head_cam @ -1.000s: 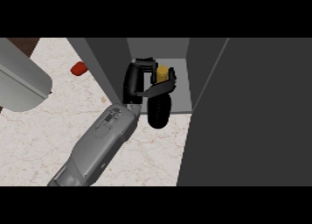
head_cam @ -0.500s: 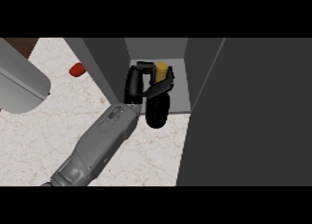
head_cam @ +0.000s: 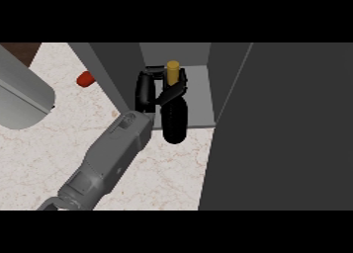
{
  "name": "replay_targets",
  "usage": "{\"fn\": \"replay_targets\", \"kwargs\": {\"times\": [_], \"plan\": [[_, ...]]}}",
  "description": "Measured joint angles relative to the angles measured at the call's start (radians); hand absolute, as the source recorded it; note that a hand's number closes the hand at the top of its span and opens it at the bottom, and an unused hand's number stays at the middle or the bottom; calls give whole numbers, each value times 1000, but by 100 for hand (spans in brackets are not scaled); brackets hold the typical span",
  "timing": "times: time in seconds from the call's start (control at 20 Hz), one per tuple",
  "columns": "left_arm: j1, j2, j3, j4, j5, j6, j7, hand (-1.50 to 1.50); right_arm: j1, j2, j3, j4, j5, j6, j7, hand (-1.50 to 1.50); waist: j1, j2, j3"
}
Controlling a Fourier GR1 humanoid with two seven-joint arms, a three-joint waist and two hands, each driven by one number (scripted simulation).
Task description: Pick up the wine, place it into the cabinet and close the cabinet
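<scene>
Marbled worktop (head_cam: 33, 163) carries one grey forearm up to a hand (head_cam: 151, 91) curled round the dark wine (head_cam: 174, 116), its gold cap beyond the fingers inside the open cabinet (head_cam: 197, 94). Which hand this is, I cannot tell.

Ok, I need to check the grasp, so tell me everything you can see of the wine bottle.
The wine bottle is a dark, glossy black bottle with a yellow-gold top at its neck. It lies tilted along the view, gold end pointing into the open cabinet, rounded black base hanging out over the marble counter. A black hand curls round its upper body and neck, thumb across the front. Which arm it belongs to cannot be told. Whether the bottle rests on the cabinet floor is unclear.
</scene>
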Motion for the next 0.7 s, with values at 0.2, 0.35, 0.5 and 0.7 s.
{"fn": "replay_targets", "kwargs": {"times": [0.2,0.35,0.5,0.7], "plan": [[-21,2,40,60,62,-39,-45,150,-14,3,2,3,-8,0,2,-150,-8,2,0],[-65,1,73,133,75,-61,-49,150,-32,7,14,2,-8,-11,15,-150,-10,4,-1],[-100,0,88,188,87,-70,-49,150,-8,10,23,-1,-8,-4,5,-150,-16,6,0],[-145,4,116,256,91,-85,-59,150,-3,16,19,4,-9,-1,-9,-150,-17,10,-1]]}}
